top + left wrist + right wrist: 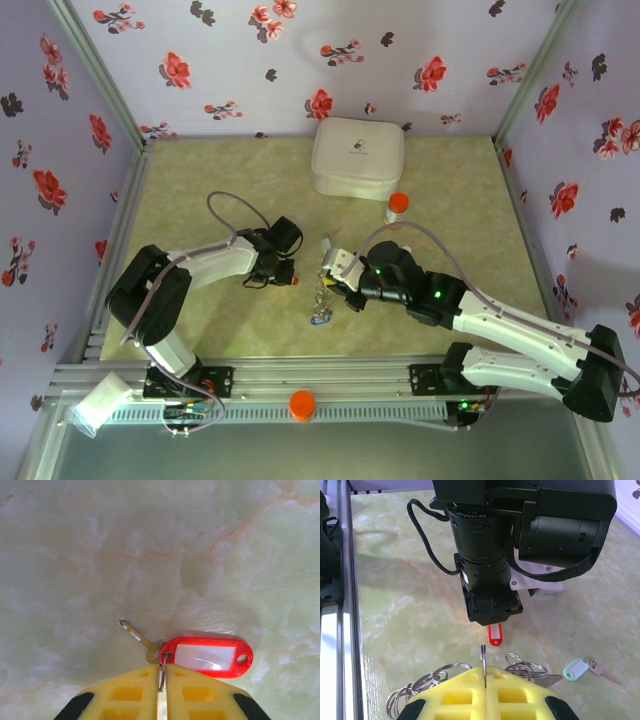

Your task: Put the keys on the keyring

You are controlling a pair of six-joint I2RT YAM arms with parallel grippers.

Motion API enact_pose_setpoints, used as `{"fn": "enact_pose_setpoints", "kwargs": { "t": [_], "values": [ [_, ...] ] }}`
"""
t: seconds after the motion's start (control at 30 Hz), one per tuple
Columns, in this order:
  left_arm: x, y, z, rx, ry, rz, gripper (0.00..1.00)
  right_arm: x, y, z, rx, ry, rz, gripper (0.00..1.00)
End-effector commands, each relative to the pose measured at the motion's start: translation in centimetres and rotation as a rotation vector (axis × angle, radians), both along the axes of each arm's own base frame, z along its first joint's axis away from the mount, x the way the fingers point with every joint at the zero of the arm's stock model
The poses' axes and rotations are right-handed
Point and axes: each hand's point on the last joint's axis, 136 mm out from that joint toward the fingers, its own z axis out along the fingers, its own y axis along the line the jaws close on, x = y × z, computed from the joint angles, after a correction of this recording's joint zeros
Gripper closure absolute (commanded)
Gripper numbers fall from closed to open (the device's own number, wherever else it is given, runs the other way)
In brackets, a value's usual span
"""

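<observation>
Right fingers shut tight on thin keyring, which stands upright, edge-on; loose rings bunched either side. Teal tag with key on worktop nearby. Beyond: left fingers closing on split ring of red tag; tag lies on worktop.

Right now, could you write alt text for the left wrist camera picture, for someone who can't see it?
Two yellow fingers of the left gripper are closing on a small metal ring that links a red plastic tag to a small key. Behind them is a pale green marbled table.
</observation>
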Motion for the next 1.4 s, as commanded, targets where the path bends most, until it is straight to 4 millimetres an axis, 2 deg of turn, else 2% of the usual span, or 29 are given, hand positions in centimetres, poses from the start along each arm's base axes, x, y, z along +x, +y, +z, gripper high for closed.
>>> {"fn": "enact_pose_setpoints", "kwargs": {
  "t": [0.0, 0.27, 0.5, 0.6, 0.73, 0.83, 0.93, 1.07, 1.17, 1.23, 1.37],
  "values": [
    [-0.2, 0.6, -0.2, 0.032, 0.013, 0.006, 0.89, -0.1, 0.3, 1.2, 0.038, -0.010, -0.003, 1.00],
    [-0.2, 0.5, -0.3, 0.034, 0.015, 0.002, 0.90, -0.1, 0.2, 1.2, 0.038, -0.010, -0.005, 1.00],
    [0.0, 0.6, 0.5, 0.038, -0.014, -0.006, 1.00, -0.1, 0.2, 1.2, 0.036, -0.012, -0.006, 1.00],
    [0.6, 0.3, 3.0, 0.039, -0.102, -0.041, 1.00, 0.0, 0.1, 0.9, 0.029, -0.017, -0.010, 1.00],
    [1.4, -0.4, 8.3, 0.045, -0.304, -0.139, 1.00, 0.3, 0.2, 0.7, 0.030, -0.023, -0.019, 1.00],
    [2.0, -0.4, 11.9, 0.012, -0.440, -0.194, 1.00, 0.5, 0.6, 1.4, 0.078, -0.029, -0.019, 1.00],
    [2.4, -0.9, 15.8, -0.006, -0.602, -0.329, 1.00, 1.1, 0.6, 2.0, 0.139, -0.030, -0.023, 1.00],
    [1.9, -1.2, 20.8, -0.037, -0.830, -0.487, 1.00, 2.4, 0.4, 2.6, 0.176, -0.023, -0.034, 1.00],
    [0.4, -1.5, 23.1, -0.099, -0.944, -0.588, 1.00, 2.9, 0.7, 2.9, 0.158, -0.071, -0.020, 1.00],
    [-0.7, -1.7, 23.7, -0.134, -0.961, -0.641, 1.00, 3.2, 1.0, 3.2, 0.150, -0.107, -0.005, 1.00],
    [-3.0, -2.1, 23.7, -0.209, -0.963, -0.741, 1.00, 2.7, 1.8, 3.9, 0.136, -0.226, 0.062, 1.00]
  ]
}}
